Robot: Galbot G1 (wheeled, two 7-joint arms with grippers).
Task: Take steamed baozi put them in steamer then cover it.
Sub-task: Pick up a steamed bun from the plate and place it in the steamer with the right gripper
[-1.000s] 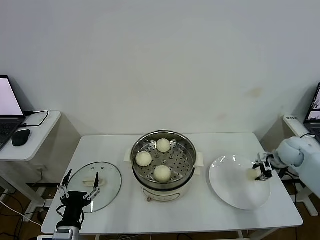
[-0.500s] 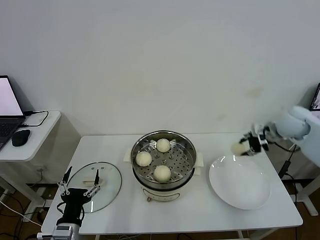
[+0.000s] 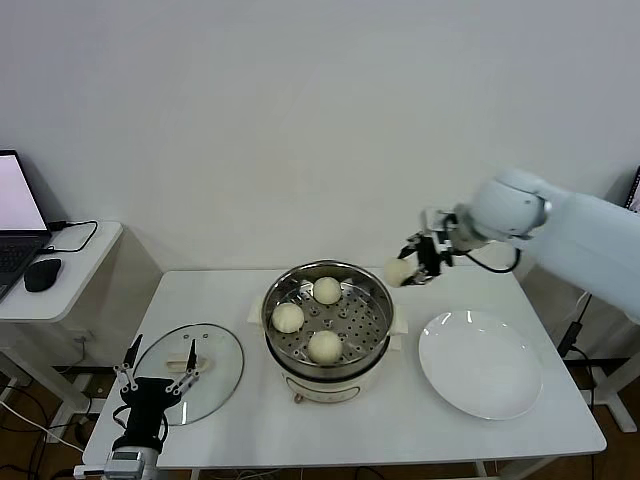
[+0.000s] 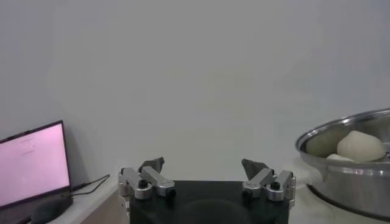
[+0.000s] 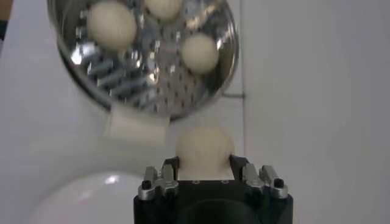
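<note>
Head view: your right gripper [image 3: 412, 268] has carried the last baozi [image 3: 399, 271] off the plate [image 3: 480, 365], now bare, and hangs just past the steamer [image 3: 327, 312] rim, jaws clamped on it. Three buns already sit inside, so this is the final one before the cover [image 3: 188, 372], flat on the table [image 3: 330, 420] at your left. Left gripper [image 3: 158, 372] waits over it, jaws wide.

Left wrist view: nothing between those jaws.

Right wrist view: the floor nearest you is free, mind the rim
</note>
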